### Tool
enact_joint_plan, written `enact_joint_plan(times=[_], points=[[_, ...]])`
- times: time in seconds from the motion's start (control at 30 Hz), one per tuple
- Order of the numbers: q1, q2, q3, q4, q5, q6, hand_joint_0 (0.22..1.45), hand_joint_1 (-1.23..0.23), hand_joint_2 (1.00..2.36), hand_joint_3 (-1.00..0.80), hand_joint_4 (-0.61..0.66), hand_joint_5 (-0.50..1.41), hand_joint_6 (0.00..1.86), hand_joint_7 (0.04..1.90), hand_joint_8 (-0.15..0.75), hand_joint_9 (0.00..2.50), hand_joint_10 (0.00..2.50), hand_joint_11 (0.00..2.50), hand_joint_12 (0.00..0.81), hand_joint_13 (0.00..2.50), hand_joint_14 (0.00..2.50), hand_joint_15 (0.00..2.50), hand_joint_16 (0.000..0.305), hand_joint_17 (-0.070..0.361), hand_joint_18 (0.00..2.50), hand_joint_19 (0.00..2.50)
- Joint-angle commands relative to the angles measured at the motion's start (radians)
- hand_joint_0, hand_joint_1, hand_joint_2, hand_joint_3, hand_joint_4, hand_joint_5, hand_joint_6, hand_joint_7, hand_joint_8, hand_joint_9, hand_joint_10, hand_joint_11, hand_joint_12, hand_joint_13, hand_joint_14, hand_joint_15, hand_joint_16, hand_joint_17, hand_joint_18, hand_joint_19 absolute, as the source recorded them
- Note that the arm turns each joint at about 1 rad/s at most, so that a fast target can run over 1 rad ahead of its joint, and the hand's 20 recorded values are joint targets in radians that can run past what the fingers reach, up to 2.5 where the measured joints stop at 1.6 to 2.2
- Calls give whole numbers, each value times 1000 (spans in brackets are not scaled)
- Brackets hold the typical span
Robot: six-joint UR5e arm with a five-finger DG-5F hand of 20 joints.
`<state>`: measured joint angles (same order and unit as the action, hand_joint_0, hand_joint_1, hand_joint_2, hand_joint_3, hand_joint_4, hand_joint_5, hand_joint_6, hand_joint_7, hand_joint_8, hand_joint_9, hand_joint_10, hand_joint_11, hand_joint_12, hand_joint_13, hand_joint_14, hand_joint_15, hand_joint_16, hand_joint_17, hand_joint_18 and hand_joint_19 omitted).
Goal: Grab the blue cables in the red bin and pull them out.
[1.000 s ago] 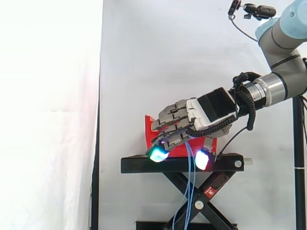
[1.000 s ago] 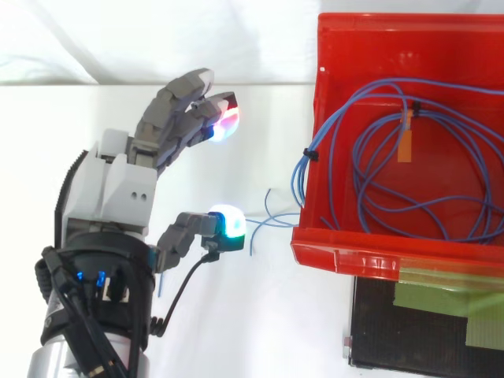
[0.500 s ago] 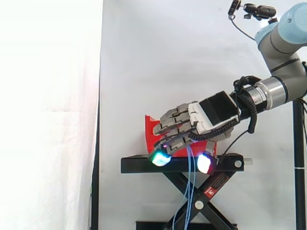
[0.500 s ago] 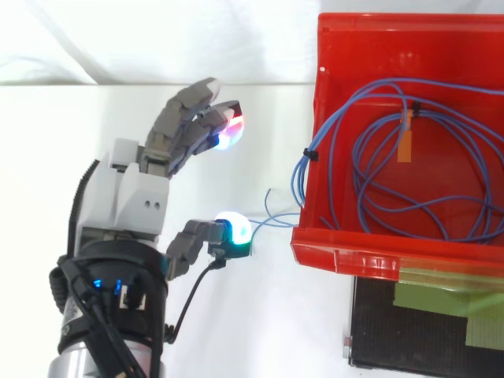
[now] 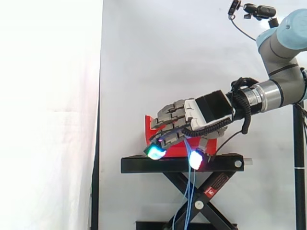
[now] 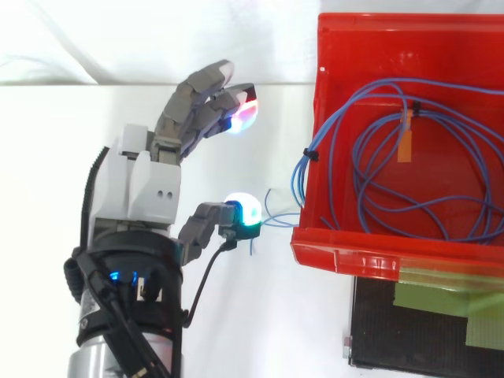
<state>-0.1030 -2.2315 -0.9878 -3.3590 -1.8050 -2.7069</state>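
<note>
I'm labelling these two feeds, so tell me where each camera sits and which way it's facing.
Side view: beside the stand, at about its height, looking level across; the arm enters from the right, with the hand in front of the bin.
Top view: overhead, looking down into the bin; the arm enters from the bottom left, and the hand is open beside the bin.
Shared: hand, bin and cables.

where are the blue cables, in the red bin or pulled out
Mostly in: the blue cables lie coiled inside the red bin, only their loose ends hanging over its wall. The hand beside it is open.
</note>
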Motion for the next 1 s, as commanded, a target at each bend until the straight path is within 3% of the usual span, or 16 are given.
enact_joint_plan(times=[0.0, 0.23, 0.4, 0.97], points=[[-6, 0, -2, 3, -2, -3, 795, -799, 1000, -1000, 255, 592, 12, 409, 249, 665, 12, 304, 313, 484, 12, 328, 41, 93, 355, 485], [-23, 0, -6, -10, -17, -23, 796, -797, 1000, -1000, 252, 583, 13, 400, 248, 664, 12, 312, 313, 490, 13, 336, 41, 93, 355, 485], [-26, 0, -17, -13, -36, -33, 798, -795, 1000, -1000, 253, 581, 12, 404, 248, 665, 14, 307, 315, 495, 13, 341, 41, 93, 352, 486], [-37, 0, -17, -13, -50, -33, 807, -790, 1000, -1000, 261, 597, 13, 414, 246, 668, 12, 311, 313, 501, 13, 339, 41, 92, 355, 495]])
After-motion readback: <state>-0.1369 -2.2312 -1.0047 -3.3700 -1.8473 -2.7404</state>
